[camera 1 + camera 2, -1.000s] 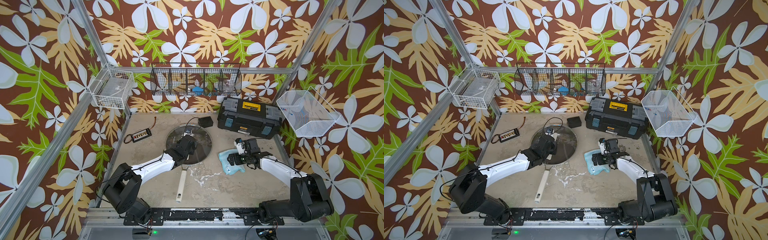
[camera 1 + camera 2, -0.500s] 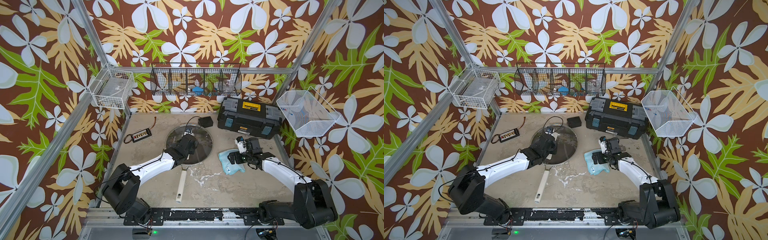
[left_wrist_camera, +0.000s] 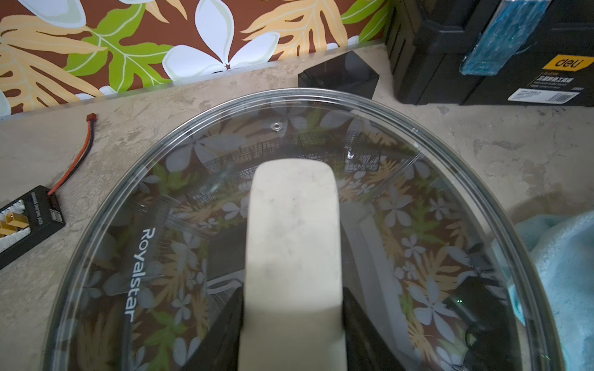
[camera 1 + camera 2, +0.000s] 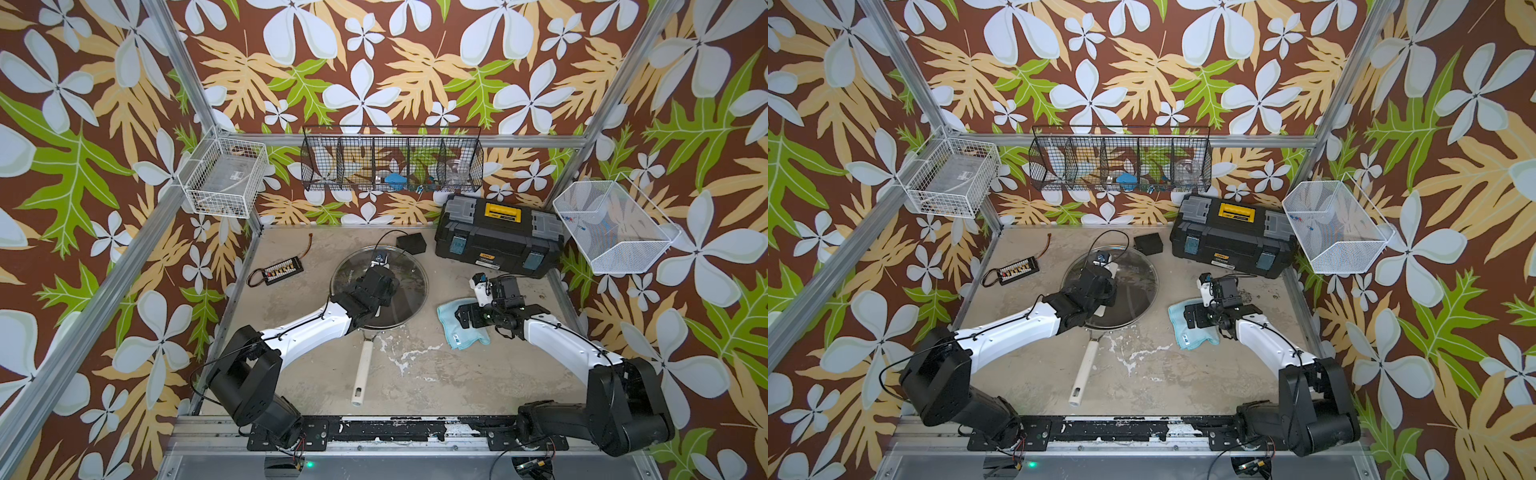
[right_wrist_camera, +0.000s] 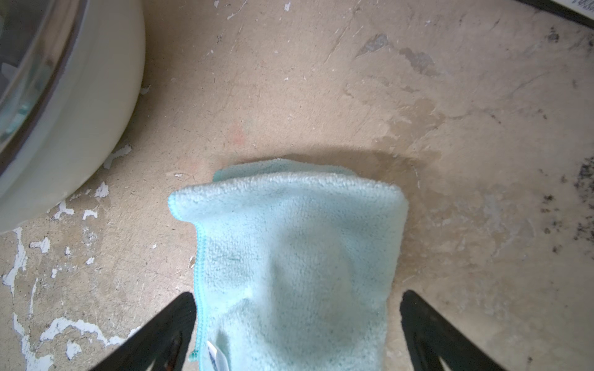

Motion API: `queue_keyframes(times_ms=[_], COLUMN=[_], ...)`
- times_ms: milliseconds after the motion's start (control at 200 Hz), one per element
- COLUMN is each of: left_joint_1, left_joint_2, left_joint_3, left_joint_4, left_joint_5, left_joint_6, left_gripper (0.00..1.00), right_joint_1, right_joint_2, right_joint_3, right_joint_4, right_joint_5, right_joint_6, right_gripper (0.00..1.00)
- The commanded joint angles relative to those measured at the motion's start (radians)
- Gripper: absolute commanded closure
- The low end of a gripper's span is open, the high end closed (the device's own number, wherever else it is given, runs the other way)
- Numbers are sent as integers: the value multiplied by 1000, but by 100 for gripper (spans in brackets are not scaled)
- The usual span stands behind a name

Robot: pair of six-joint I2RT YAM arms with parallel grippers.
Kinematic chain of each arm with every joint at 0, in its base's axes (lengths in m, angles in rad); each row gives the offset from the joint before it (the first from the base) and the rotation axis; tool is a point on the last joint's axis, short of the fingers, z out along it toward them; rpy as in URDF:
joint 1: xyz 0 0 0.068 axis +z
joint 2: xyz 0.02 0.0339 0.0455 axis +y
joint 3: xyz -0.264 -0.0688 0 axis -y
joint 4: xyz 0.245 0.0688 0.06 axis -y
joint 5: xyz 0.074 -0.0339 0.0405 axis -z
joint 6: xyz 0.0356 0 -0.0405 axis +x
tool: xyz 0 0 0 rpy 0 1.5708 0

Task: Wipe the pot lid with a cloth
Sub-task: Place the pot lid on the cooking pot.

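The pot lid is held just above the frying pan.

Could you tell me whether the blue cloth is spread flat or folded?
Folded and rumpled: the right wrist view shows the cloth doubled over, a second layer peeking out under its edge.

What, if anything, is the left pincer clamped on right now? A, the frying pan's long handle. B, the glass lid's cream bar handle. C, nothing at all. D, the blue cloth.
B: the left wrist view shows the left pincer shut on the cream bar handle of the pot lid; the cloth sits in the gap of the open right pincer.
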Motion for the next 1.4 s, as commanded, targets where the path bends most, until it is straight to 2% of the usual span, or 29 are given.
queue_keyframes(times_ms=[0,1176,1397], left_joint_1=[0,0,0], left_joint_2=[-9,-22,0], left_joint_3=[0,-55,-47], left_joint_4=[134,141,144], left_joint_5=[-66,-84,-69], left_joint_6=[-13,-68,-71], left_gripper=[72,73,66], right_joint_1=[0,0,0], right_joint_2=[-4,9,12], right_joint_3=[6,-2,-2], right_joint_4=[9,12,12], right_joint_5=[5,7,5], right_joint_6=[-4,-4,-5], right_gripper=[0,0,0])
